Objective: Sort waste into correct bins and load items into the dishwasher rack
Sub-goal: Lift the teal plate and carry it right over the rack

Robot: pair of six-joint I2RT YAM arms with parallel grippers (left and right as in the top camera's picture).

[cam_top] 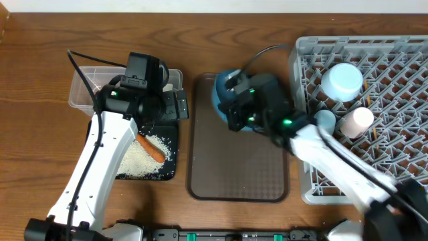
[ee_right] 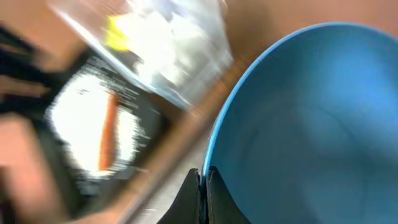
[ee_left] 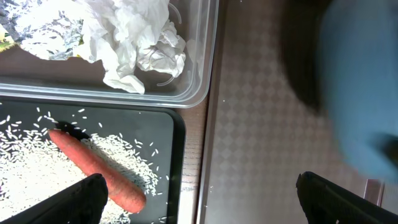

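Note:
My right gripper [ee_right: 204,177] is shut on the rim of the round blue plate [ee_right: 311,112], which hangs tilted over the far end of the brown serving tray [cam_top: 237,167]. In the overhead view, plate [cam_top: 223,84] and right gripper [cam_top: 227,110] sit left of the grey dishwasher rack [cam_top: 311,191]. The rack holds a light blue cup [cam_top: 342,80] and a pale pink cup [cam_top: 354,122]. My left gripper [ee_left: 205,205] is open and empty above the gap between black tray [ee_left: 174,155] and serving tray. Carrot [ee_left: 93,165] and rice [ee_left: 25,155] lie in the black tray. Crumpled paper [ee_left: 137,37] fills the clear tub [ee_left: 199,87].
A yellow-green wrapper [ee_right: 118,31] shows in the clear tub beside the paper. The left arm [cam_top: 110,154] reaches across the black tray [cam_top: 170,134] and tub [cam_top: 83,90]. The right arm [cam_top: 334,161] crosses the rack's left side. Bare wooden table lies left of the bins.

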